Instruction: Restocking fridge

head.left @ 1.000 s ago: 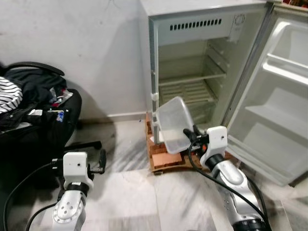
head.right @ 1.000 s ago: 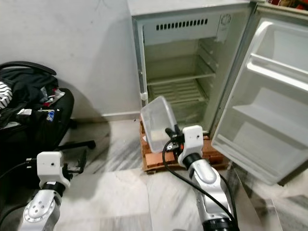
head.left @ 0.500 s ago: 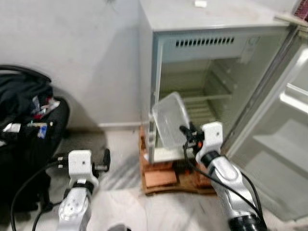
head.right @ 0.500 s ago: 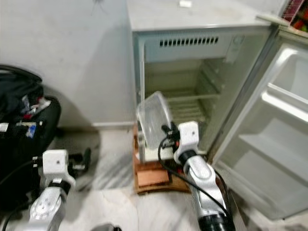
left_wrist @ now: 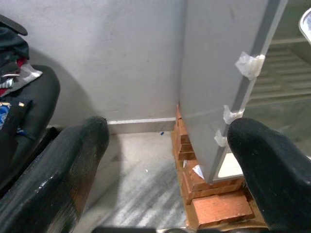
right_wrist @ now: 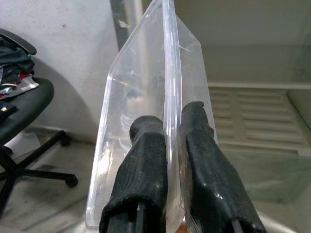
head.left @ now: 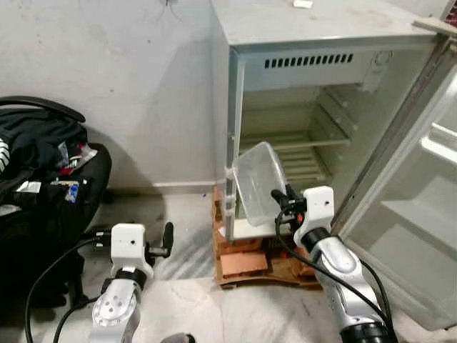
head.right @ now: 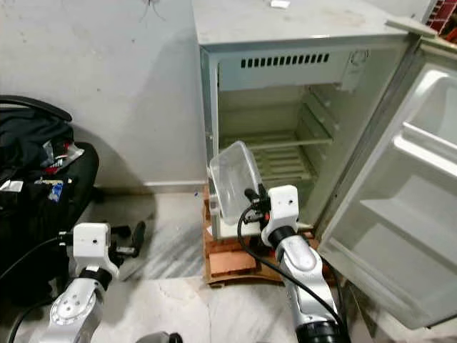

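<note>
Left hand low over the floor, fingers spread wide, nothing between them. Right hand clamped on the wall of a clear plastic container, held tilted on edge just in front of the open fridge, at lower-shelf height. Fridge stands on bricks, door swung open to the right. Left, near the wall: black office chair piled with clothes.

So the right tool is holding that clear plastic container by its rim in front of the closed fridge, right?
Not quite: the fridge is open, its door swung wide, as the right eye view shows. The right tool does hold the clear plastic container by its rim.
</note>
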Available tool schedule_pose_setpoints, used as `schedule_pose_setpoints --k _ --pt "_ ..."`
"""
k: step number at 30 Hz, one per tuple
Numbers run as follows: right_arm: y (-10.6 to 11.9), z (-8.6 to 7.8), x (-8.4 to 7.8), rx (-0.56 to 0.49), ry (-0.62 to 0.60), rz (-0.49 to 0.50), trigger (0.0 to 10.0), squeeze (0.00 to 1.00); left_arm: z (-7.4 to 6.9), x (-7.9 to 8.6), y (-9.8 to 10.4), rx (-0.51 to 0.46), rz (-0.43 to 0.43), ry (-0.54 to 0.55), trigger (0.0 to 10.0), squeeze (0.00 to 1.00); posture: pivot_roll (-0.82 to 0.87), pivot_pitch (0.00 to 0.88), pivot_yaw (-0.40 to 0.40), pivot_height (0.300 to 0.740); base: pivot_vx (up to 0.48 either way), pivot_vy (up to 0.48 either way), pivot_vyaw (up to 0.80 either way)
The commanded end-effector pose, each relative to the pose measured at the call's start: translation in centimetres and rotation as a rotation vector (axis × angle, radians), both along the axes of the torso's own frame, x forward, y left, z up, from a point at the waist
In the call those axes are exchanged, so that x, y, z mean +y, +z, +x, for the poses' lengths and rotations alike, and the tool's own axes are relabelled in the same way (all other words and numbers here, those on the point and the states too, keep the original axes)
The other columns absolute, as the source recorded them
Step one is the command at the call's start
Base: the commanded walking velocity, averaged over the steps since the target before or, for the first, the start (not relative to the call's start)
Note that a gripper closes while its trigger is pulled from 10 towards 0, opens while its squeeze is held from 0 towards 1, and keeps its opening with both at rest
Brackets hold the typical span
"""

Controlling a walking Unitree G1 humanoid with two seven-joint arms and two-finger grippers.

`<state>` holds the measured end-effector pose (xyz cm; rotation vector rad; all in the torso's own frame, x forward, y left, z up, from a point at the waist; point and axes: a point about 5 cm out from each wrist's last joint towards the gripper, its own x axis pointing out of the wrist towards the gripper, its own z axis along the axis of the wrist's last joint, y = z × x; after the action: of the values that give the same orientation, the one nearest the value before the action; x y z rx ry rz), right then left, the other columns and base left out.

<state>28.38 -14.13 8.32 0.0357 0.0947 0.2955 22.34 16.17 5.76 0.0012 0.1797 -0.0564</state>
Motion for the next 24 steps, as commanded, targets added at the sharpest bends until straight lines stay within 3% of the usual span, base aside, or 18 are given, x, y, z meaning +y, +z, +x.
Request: schedule_pose_setpoints --k 1,10,18,24 --pt "0.2 0.1 -0.6 -0.013 -0.024 -0.006 10.0 0.00 0.1 -0.1 0.2 0.003 -0.009 -0.004 10.0 0.00 -0.04 0.085 0.035 0.740 0.000 -0.469 0.00" --pt "0.0 -0.1 -0.5 -0.008 -0.019 -0.011 10.0 0.00 -0.1 -0.1 0.1 0.006 0.000 -0.007 10.0 0.00 -0.03 0.088 0.033 0.740 0.000 -0.352 0.00" --pt "-0.1 -0.2 -0.5 -0.009 -0.023 -0.010 10.0 0.00 -1.0 -0.4 0.2 -0.007 -0.022 0.008 10.0 0.00 -0.02 0.098 0.036 0.740 0.000 0.000 0.00" --pt "-0.4 -0.6 -0.4 0.002 -0.018 0.003 10.0 0.00 -1.7 0.8 0.0 0.006 -0.024 0.050 10.0 0.00 -0.01 0.110 0.029 0.740 0.000 0.000 0.00"
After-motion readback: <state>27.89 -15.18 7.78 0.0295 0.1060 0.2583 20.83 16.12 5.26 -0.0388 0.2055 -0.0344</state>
